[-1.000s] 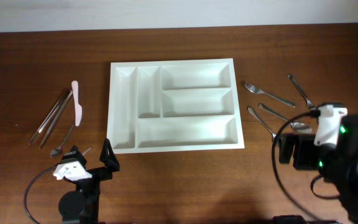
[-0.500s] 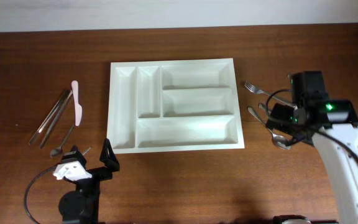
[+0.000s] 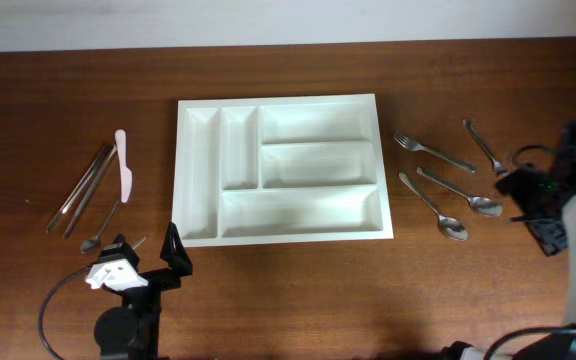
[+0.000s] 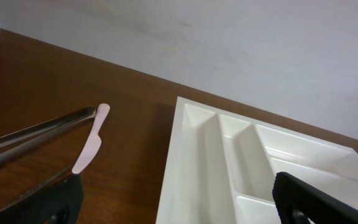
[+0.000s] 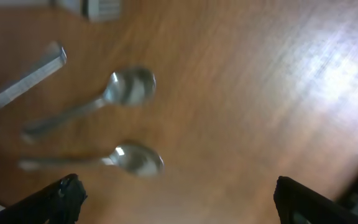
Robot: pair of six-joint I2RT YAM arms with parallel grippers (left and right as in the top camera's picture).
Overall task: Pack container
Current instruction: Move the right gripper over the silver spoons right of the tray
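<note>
A: Entry one, container (image 3: 260, 150). Position and reason?

B: Flat at the middle of the tabletop (image 3: 288, 300), long side toward both arms. All five compartments bare, so packing not yet begun. Central placing probably meant to put it within reach of either arm.

A: Grippers?

B: Left gripper (image 3: 175, 250): raised, just off the container's near-left corner, jaws spread fully, nothing held. Right gripper (image 5: 179, 202): jaws equally wide, empty, above bare wood just right of the cutlery, with two spoon bowls in its wrist view. Blurred from overhead.

A: Stock on the left side?

B: Pink knife (image 3: 122, 165), then long metal pieces (image 3: 86, 188) beside it, kind not clear. Small spoon (image 3: 103, 228) nearest the left gripper. All well apart from the container.

A: Right side?

B: Fork (image 3: 436, 153) closest to the container. Near spoon (image 3: 428, 203) and far spoon (image 3: 453, 188) side by side. One more metal utensil (image 3: 483, 145) further back, type uncertain. Split into two lots, likely one share per arm.

A: Obstructions?

B: None between either lot and the container. Raised rim to clear at every drop. Spoons close together and flat on the wood: awkward to pinch, with some risk of nudging a neighbour.
</note>
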